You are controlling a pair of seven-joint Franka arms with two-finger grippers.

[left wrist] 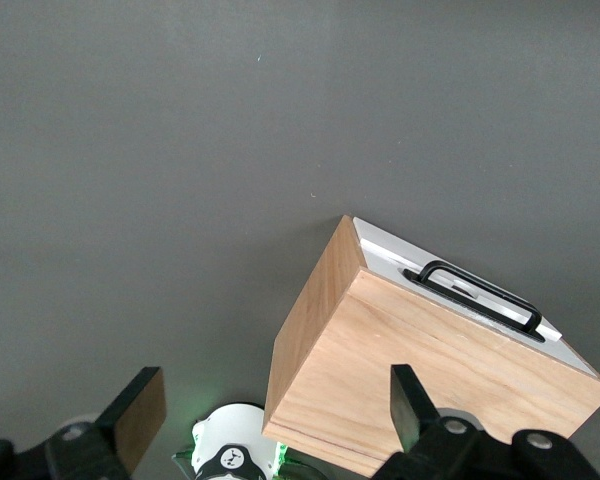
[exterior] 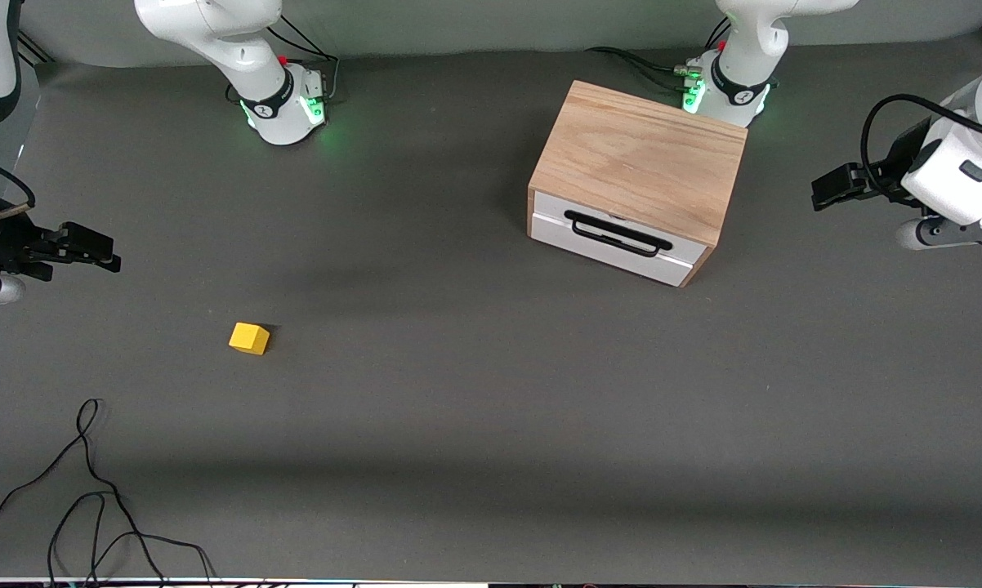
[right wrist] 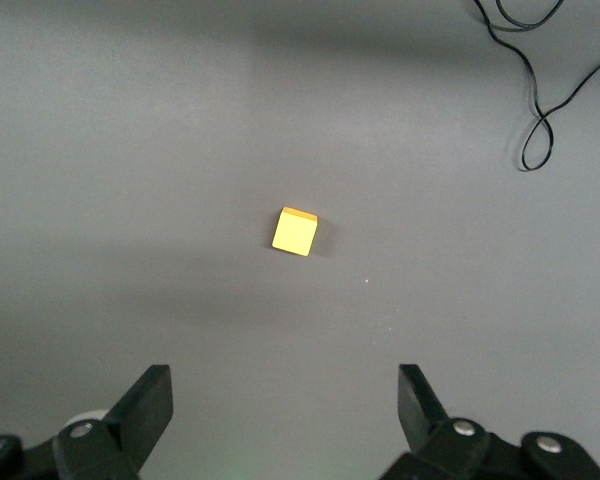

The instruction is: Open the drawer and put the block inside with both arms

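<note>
A loose black cable (exterior: 91, 490) lies on the grey table (exterior: 491, 425) nearest the front camera, at about 7 o'clock in that view, toward the right arm's end.

Farther from the camera, at about 9 o'clock from the middle of the front view, the yellow block (exterior: 249, 338) sits alone on the bare cloth, touching nothing. In the right wrist view the block (right wrist: 295, 231) lies on the table between the spread fingers (right wrist: 145, 408), well clear of them.

The right gripper (exterior: 91, 245) hangs over the table's edge at 9 o'clock, jaws wide open and empty.

Farther still, at about 1 o'clock, stands the wooden cabinet (exterior: 642, 159), turned slightly askew. Its white drawer (exterior: 613, 241) is pushed in, the black handle (exterior: 618, 233) facing the camera; what it holds cannot be seen. The left wrist view shows the cabinet (left wrist: 420, 390) from above with the handle (left wrist: 480, 295) along its white front.

The left gripper (exterior: 838, 186) hovers at 3 o'clock, over the table beside the cabinet and apart from it, jaws open and empty.

Both arm bases glow green along the table's 12 o'clock edge.
</note>
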